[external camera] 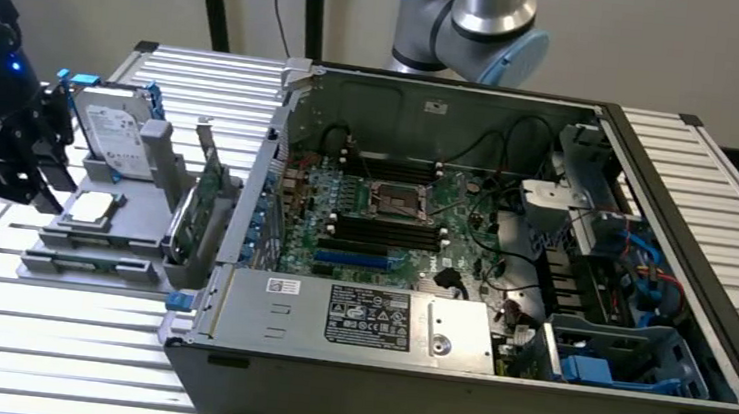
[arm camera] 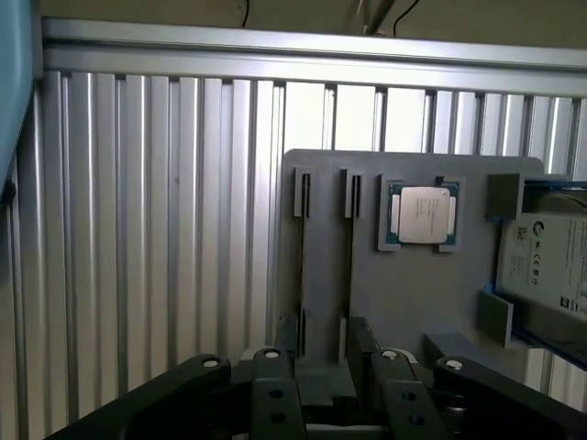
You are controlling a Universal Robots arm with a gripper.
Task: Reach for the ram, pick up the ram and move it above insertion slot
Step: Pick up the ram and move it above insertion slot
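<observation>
The ram [external camera: 87, 264] is a thin green stick standing on edge in the front slot of a grey holder [external camera: 141, 212], at the exterior view's left. In the wrist view the ram [arm camera: 350, 266] is a dark narrow line in one of two long slots of the grey holder [arm camera: 404, 302]. My black gripper [external camera: 59, 165] hangs over the holder's left end, apart from the ram. The gripper [arm camera: 330, 403] is open with nothing between its fingers [arm camera: 275, 399]. The black insertion slots [external camera: 387, 237] lie on the motherboard inside the open computer case [external camera: 692, 195].
The holder also carries a hard drive [external camera: 115, 130], a processor chip [external camera: 93, 205] and an upright green expansion card [external camera: 195, 212] beside the case wall. The case's raised side wall [external camera: 264, 188] stands between holder and motherboard. Everything rests on a ribbed aluminium table [external camera: 48, 360].
</observation>
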